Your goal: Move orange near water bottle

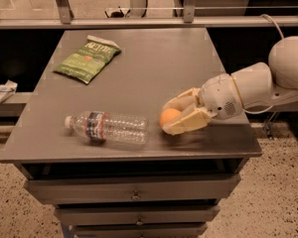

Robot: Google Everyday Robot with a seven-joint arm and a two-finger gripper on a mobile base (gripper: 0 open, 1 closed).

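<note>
Claw [166,118] around orange [169,116] near water bottle [108,128]

No text readable, pale lettering atop the green chip bag [88,56] blurred, blue-and-red band on the water bottle [109,128] illegible, gripper [167,119] over the table [154,58] front right, releasing the orange [169,116]
</note>
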